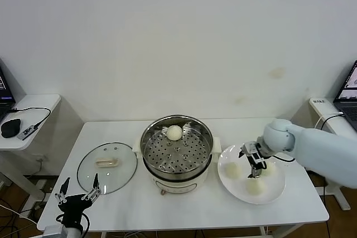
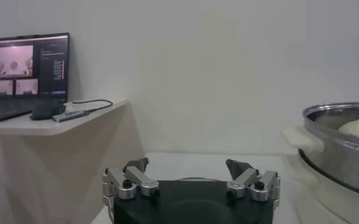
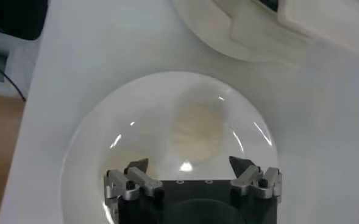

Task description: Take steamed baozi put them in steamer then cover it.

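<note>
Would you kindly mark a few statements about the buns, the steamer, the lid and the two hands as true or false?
1. One bun lies in the steamer. True.
2. The lid covers the steamer. False: it lies on the table, on the steamer's left.
3. The right hand hangs open over the plate. True.
4. The plate holds one bun. False: three are there.
5. The left hand grips the lid. False: it is open at the table's front edge, apart from the lid.
</note>
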`<state>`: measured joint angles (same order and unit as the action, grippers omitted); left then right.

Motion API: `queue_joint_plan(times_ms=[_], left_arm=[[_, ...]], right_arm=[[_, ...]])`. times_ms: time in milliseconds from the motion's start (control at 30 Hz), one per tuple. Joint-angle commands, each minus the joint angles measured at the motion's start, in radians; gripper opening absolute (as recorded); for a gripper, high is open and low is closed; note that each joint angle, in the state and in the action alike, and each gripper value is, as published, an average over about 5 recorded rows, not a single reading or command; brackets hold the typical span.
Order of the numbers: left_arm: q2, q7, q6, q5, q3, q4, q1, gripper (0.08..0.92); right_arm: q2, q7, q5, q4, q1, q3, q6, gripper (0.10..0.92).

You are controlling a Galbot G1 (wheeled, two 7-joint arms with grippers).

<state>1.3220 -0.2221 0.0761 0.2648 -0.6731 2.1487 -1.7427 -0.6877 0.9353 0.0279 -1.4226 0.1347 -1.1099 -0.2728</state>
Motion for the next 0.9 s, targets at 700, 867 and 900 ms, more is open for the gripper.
queue_joint_plan(times_ms=[700, 867, 900], left_arm=[[0.0, -0.002, 0.001, 0.002, -0.001, -0.001, 0.005, 0.823], [0.001, -0.001, 0.001, 0.003, -0.001, 0.006, 0.001, 0.823], [0.001, -0.001, 0.001, 0.003, -0.001, 0.008, 0.0, 0.823]], right_arm=[[-0.084, -0.005, -0.034, 0.101, -0.092, 0.067, -0.013, 0.678], [-0.08, 0.001, -0.036, 0.096, -0.088, 0.071, -0.014, 0.638], [-0.076, 0.004, -0.035, 0.092, -0.082, 0.071, -0.015, 0.638]])
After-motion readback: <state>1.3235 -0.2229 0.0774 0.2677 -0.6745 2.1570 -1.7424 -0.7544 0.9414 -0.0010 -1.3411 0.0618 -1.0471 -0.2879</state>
